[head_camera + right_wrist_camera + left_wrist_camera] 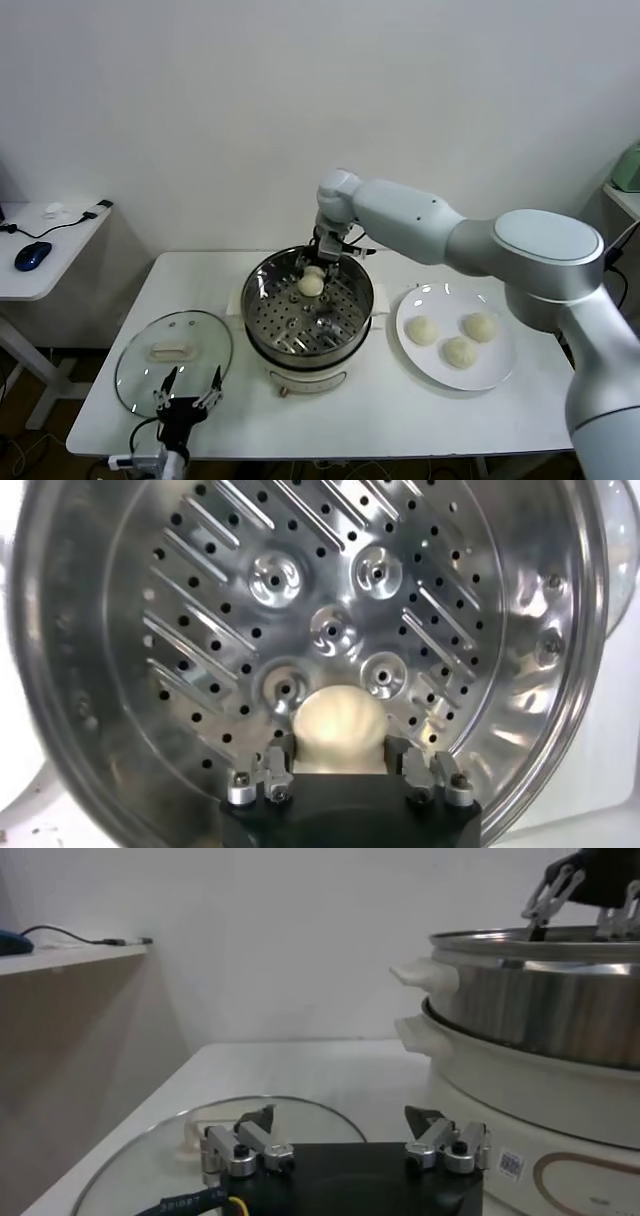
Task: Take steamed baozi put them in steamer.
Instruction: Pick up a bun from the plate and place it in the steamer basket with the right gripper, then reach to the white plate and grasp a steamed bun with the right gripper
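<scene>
On the white tabletop (400,410) stands the steamer (265,330), and beside it a white plate (495,375) carries three steamed baozi (458,351). The right hand (322,262) reaches into the steamer, its fingers (272,770) parted on either side of a fourth baozi (338,725) resting on the perforated tray. The left hand (187,393) hovers spread wide over the glass lid (140,370).

My right arm: reaches from the right side across and forward, elbow bent, wrist angled downward. My right gripper (320,262): pointing down, its fingers (272,770) spread a little apart on either side of a bun, whether they press it I cannot tell. My left arm: low at the near left. My left gripper (186,392): idle, fingers (255,1138) spread wide, holding nothing.
</scene>
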Motion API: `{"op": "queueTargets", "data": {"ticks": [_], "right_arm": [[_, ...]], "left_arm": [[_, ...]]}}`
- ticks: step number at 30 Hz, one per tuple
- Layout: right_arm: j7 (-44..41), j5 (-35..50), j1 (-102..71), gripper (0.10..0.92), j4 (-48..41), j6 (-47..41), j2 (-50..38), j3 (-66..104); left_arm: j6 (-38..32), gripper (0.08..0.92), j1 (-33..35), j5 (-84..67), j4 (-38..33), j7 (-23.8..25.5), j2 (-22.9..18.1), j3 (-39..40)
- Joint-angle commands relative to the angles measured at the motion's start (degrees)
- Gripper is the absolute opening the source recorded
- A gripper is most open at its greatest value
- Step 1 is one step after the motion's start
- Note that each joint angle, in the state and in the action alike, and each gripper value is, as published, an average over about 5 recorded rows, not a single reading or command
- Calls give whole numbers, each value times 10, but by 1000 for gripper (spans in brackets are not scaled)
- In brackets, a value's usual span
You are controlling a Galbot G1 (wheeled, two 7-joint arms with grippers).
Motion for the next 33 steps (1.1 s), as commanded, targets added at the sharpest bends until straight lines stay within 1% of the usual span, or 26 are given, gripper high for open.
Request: {"op": "queueTargets", "data": {"ticks": [1, 2, 4, 9, 11, 13, 15, 19, 24, 26, 28, 33], "right_arm": [[-2, 70, 21, 766, 15, 19, -9, -19], [-12, 100, 38, 789, 33, 18, -19, -28], [-42, 174, 87, 811, 74, 9, -42, -52], [-101, 418, 236, 822, 176, -60, -124, -164], [-113, 483, 283, 823, 201, -109, -167, -217], [-119, 524, 321, 823, 223, -181, -221, -266], [-117, 537, 350, 823, 249, -264, -282, -309], [-89, 510, 374, 823, 311, -379, -384, -386], [-21, 509, 318, 823, 400, -514, -469, -411], [7, 505, 266, 823, 410, -549, -481, -379], [35, 497, 204, 823, 402, -577, -484, -332], [63, 456, 66, 823, 331, -604, -454, -221]], "left_arm": [[-1, 823, 0, 0, 1, 0, 0, 0], [-1, 823, 0, 1, 0, 0, 0, 0], [-1, 823, 1, 1, 0, 0, 0, 1], [-2, 823, 3, 7, -5, 1, -1, 3], [-2, 823, 3, 9, -5, 2, -1, 4], [-3, 823, 3, 10, -4, 2, -1, 5], [-3, 823, 3, 11, -4, 2, -1, 5], [-4, 823, 2, 9, -3, 2, 2, 4], [-3, 823, -3, 6, -2, 2, 4, 3], [-3, 823, -4, 6, -2, 2, 5, 2], [-2, 823, -5, 6, -1, 2, 4, 2], [-1, 823, -6, 7, -1, 2, 2, 1]]}}
